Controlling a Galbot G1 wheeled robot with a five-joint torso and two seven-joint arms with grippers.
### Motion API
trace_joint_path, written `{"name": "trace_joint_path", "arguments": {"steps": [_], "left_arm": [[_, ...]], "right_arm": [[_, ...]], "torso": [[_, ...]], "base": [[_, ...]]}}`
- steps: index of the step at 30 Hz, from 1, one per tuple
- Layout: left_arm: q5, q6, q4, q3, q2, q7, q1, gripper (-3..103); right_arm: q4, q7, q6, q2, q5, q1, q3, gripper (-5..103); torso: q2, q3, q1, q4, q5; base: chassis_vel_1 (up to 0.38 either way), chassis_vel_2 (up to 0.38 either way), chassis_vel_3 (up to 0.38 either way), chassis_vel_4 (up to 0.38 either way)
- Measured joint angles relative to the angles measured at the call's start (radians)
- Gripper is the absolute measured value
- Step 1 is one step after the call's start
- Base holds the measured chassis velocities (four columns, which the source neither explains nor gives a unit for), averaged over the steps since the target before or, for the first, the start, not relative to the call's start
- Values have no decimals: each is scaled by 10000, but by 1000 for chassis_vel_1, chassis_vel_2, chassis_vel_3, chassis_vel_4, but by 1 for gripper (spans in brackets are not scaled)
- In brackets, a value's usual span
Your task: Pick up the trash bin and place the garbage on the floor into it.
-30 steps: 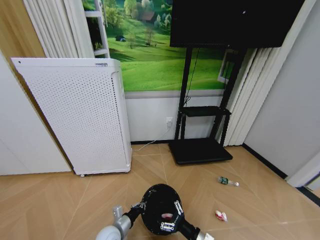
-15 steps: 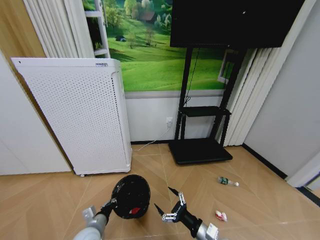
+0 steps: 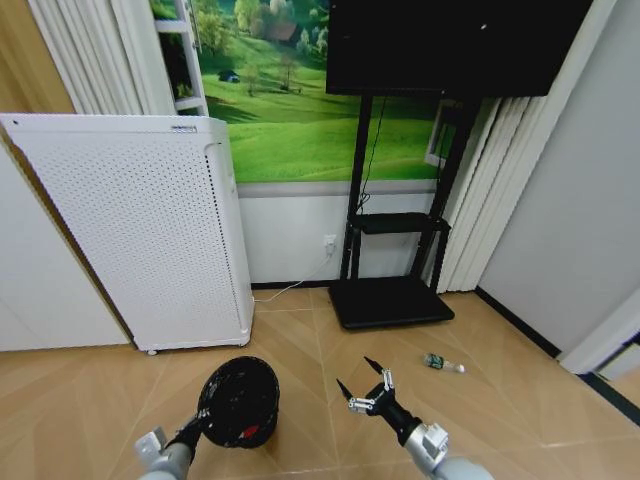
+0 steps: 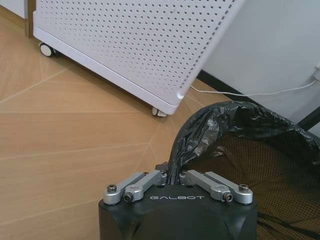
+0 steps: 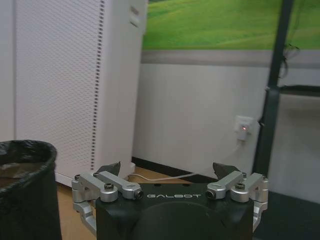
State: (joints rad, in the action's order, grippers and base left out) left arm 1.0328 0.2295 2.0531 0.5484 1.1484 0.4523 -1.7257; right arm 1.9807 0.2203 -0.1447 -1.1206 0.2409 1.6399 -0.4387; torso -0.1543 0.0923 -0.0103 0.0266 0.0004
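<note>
The trash bin (image 3: 238,402), small, round and lined with a black bag, hangs tilted low over the floor (image 3: 300,345). My left gripper (image 3: 195,432) is shut on its rim. In the left wrist view the left gripper (image 4: 172,175) pinches the bag-covered rim of the bin (image 4: 240,150). A red piece of garbage (image 3: 248,432) lies inside the bin. A small clear bottle (image 3: 440,363) with a green label lies on the floor to the right. My right gripper (image 3: 362,382) stands open and empty to the right of the bin; the right gripper (image 5: 167,169) shows with the bin (image 5: 25,190) beside it.
A tall white perforated appliance (image 3: 130,230) stands on castors at the back left. A black TV stand (image 3: 390,300) with a flat base sits against the wall behind the bottle. A white cable (image 3: 290,288) runs along the skirting.
The left arm carried the bin to the left, away from the right gripper. The right gripper came off the bin, stands open and has moved forward. The head view has shifted a little.
</note>
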Motion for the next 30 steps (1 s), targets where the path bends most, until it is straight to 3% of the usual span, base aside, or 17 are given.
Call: {"name": "trace_joint_path", "arguments": {"steps": [5, 7, 11, 14, 17, 21, 30], "left_arm": [[145, 0, 13, 141, -9, 124, -32, 4], [376, -2, 64, 486, -5, 180, -199, 4], [490, -3, 35, 777, 65, 258, -303, 4], [509, -16, -55, 915, 145, 273, -316, 4], [540, -21, -114, 951, 204, 273, -216, 4], [563, -21, -141, 806, 145, 323, 13, 4], [587, 11, -162, 604, 130, 389, 194, 4]], "right_arm": [[-978, -782, 413, -112, 393, -641, 77, 100], [-2161, -1435, 699, 23, 558, -1348, 81, 100], [-3395, -1496, 1140, 325, 660, -1876, 10, 100], [-4451, -1451, 1207, 435, 701, -2203, -54, 100], [-6296, -727, 981, 612, 140, -2548, -361, 100], [-7271, -168, 995, 767, -554, -2585, -480, 100], [-8727, 24, 1224, 425, -993, -2948, -354, 100]], "torso": [[0, 0, -1, -1, 1], [0, 0, -1, -1, -5], [0, 0, 0, -5, -4], [0, 1, -1, -8, -6], [0, 0, -1, -4, -2], [0, 0, 0, 1, -4], [0, 0, 0, -2, -4]], "base": [[-105, -99, 109, 108], [20, 9, -26, -32], [79, 60, -53, -47], [21, 26, -6, -12], [0, 0, 0, 0], [0, 0, 0, 0], [0, 0, 0, 0]]}}
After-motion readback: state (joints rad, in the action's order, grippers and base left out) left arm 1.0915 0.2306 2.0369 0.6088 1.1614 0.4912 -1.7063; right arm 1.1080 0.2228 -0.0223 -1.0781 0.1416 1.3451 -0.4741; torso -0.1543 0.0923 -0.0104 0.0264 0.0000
